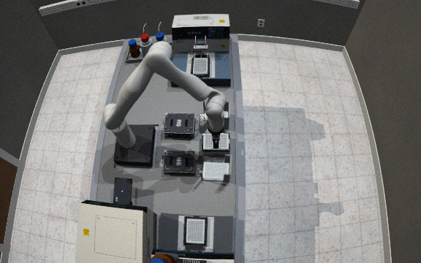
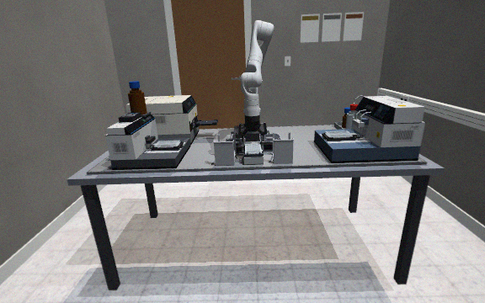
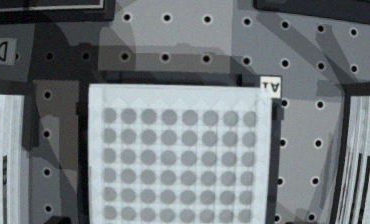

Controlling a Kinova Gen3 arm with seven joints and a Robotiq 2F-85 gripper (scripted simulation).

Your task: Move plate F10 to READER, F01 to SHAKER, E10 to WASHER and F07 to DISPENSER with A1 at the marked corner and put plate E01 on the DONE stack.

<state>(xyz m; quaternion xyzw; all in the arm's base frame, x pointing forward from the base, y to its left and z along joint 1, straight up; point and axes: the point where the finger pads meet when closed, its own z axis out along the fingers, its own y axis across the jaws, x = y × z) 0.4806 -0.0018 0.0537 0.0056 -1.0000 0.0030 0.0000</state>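
The claw (image 1: 215,142) hangs pointing straight down with its fingers spread wide apart, gripping nothing. Directly beneath it a white well plate (image 3: 181,155) lies flat on a dark seat on the tabletop (image 2: 251,173). The claw is above the plate and not touching it. In the wrist view a small A1 mark (image 3: 271,86) stands at the plate's upper right corner, just outside its rim. The claw's own fingertips just show at the bottom edge of that view.

A stack rack flanks the claw on each side. The one (image 3: 3,160) on the left of the wrist view has part of a DONE label (image 3: 0,51) near it. The other (image 3: 366,160) is at the right edge.

Behind the claw, towards the arm's base, sit two dark nests (image 1: 179,125) (image 1: 179,161) side by side. Well away from the claw, at the two ends of the tabletop, one more well plate (image 1: 200,66) sits on a blue-decked instrument and another (image 1: 195,231) on a grey one.
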